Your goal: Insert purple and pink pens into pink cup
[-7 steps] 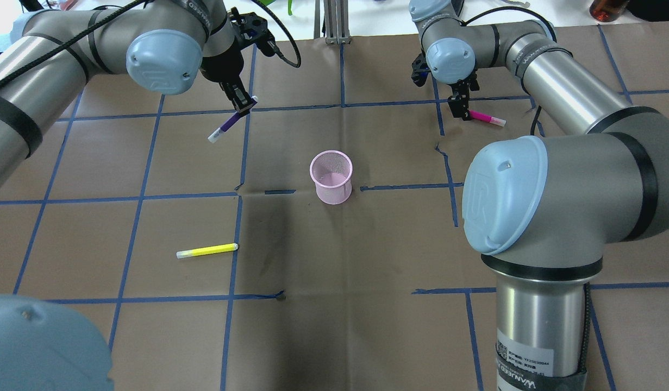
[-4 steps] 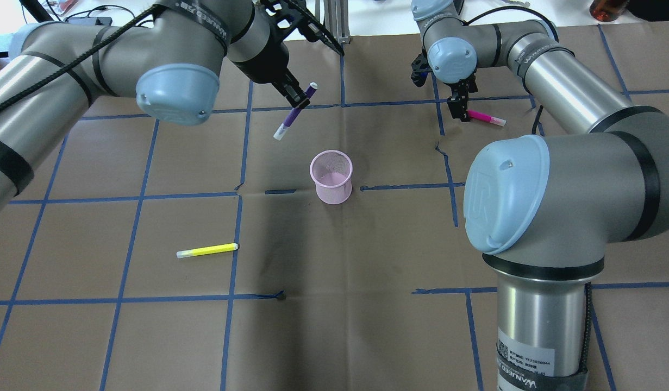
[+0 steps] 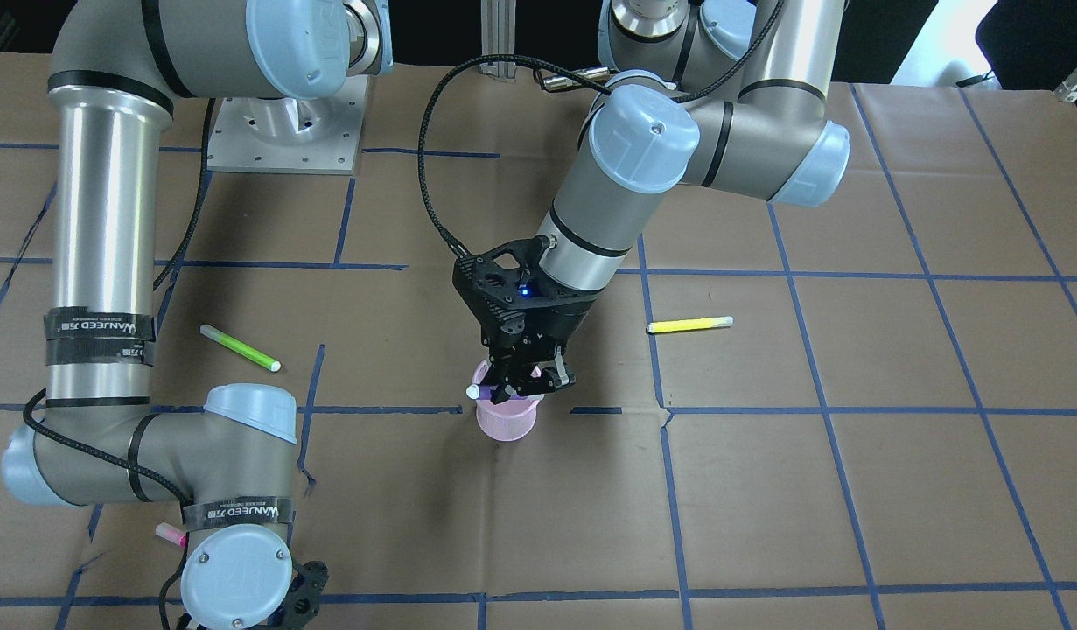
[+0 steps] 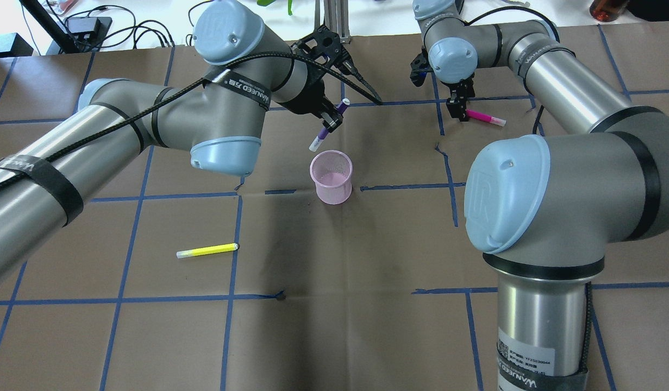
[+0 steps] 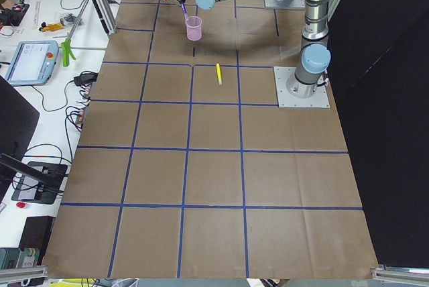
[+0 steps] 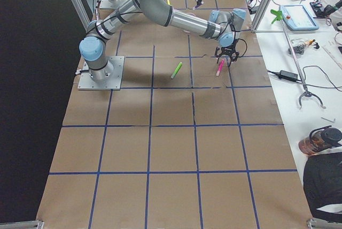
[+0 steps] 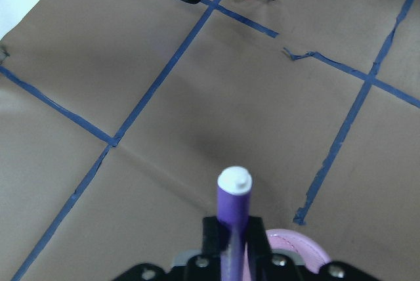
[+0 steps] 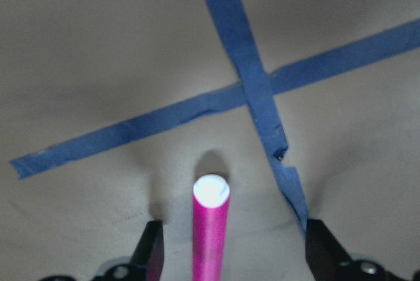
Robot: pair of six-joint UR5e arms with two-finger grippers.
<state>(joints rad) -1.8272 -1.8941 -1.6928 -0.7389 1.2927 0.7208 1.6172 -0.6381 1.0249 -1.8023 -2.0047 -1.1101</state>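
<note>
Purple pen (image 4: 320, 136) pinched in the left gripper (image 4: 330, 118), tilted near the pink cup (image 4: 332, 184); next, centre it over the rim.

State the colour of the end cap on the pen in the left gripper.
White, capping the purple plastic pen; clearest in the left wrist-mounted view.

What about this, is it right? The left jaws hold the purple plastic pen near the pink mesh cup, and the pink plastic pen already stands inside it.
No. The pink plastic pen lies on the brown paper, away from the pink mesh cup, between the open jaws of the right gripper; the overhead exterior view shows it. The purple plastic pen part is correct.
</note>
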